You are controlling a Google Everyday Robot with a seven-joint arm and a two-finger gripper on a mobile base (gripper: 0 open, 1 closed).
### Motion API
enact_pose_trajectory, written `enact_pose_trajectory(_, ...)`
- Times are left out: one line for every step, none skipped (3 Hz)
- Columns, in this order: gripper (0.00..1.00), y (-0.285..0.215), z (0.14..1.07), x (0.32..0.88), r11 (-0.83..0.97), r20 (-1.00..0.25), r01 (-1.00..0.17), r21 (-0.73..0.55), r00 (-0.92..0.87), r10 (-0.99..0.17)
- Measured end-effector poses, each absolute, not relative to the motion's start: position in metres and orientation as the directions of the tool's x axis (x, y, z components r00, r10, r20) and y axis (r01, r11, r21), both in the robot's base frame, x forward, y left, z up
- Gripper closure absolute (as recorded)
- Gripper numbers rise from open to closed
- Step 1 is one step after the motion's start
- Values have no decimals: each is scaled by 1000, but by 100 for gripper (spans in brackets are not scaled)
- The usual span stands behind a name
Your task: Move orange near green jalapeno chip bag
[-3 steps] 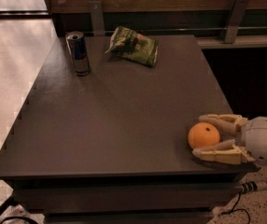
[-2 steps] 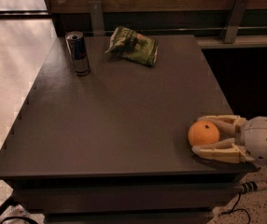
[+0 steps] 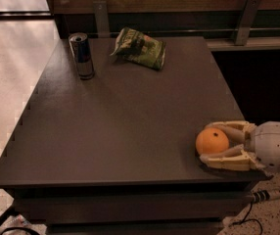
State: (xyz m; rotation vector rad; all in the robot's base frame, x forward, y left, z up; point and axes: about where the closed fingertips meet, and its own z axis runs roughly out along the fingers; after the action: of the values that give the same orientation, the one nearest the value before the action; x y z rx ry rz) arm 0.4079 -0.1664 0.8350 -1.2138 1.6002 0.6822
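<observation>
The orange (image 3: 212, 141) rests on the dark table (image 3: 130, 116) near its front right corner. My gripper (image 3: 209, 142) reaches in from the right, with one pale finger behind the orange and one in front of it, closed against its sides. The green jalapeno chip bag (image 3: 140, 48) lies flat at the back middle of the table, far from the orange and the gripper.
A slim blue-and-silver drink can (image 3: 82, 55) stands at the back left, left of the bag. A rail with metal brackets (image 3: 245, 13) runs behind the table. The table's right edge drops off just under my gripper's wrist (image 3: 277, 148).
</observation>
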Motion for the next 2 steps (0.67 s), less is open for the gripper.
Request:
enact_pose_trajectory(100, -170, 840, 417, 359, -917, -927, -110, -45, -396)
enact_pose_trajectory(100, -190, 860, 453, 423, -920, -900, -108, -71, -385)
